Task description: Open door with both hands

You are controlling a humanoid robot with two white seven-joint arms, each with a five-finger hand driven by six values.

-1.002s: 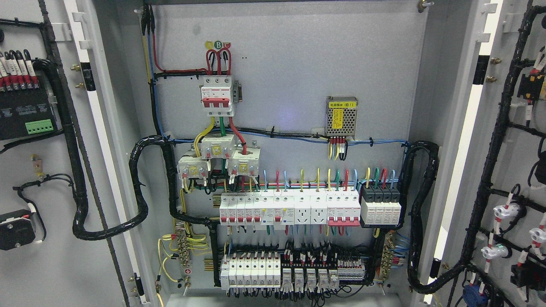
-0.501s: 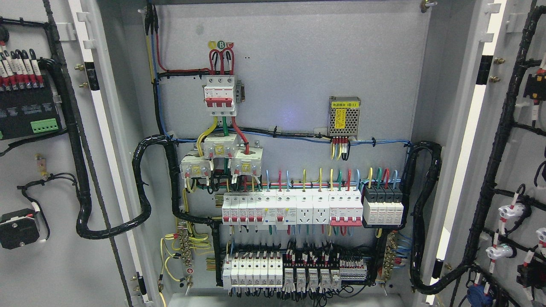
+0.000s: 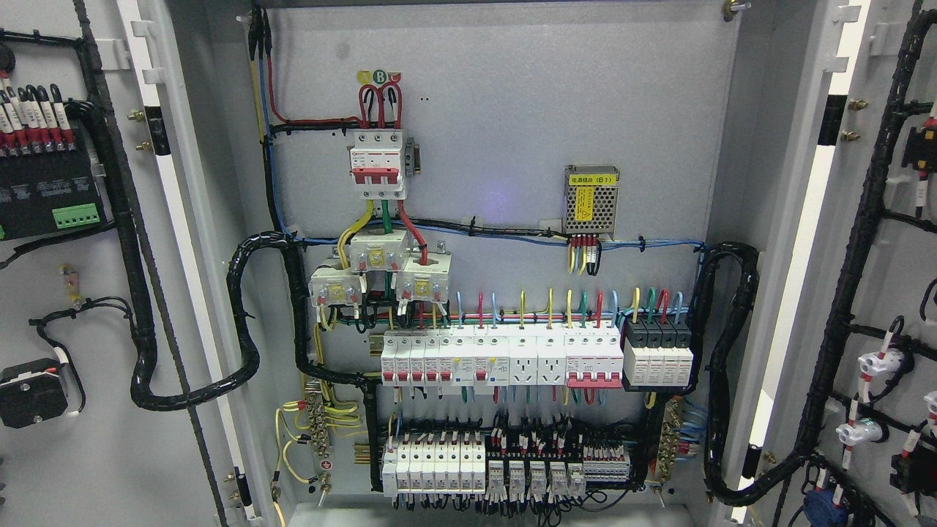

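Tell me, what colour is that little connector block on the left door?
Bright green, on a black module; seen in the head view.

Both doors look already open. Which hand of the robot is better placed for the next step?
Cannot tell: neither hand shows in the head view. The left door and the right door stand swung wide, and the cabinet inside is fully exposed.

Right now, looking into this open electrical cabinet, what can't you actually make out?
- Both robot hands: outside the head view, so their state is unknown.
- Left door and right door: cut off by the picture's side edges; handles not visible.
- Small print on the breaker row and the power supply module: too small to read.
- Cabinet floor: cut off by the bottom edge below the lower terminal row.
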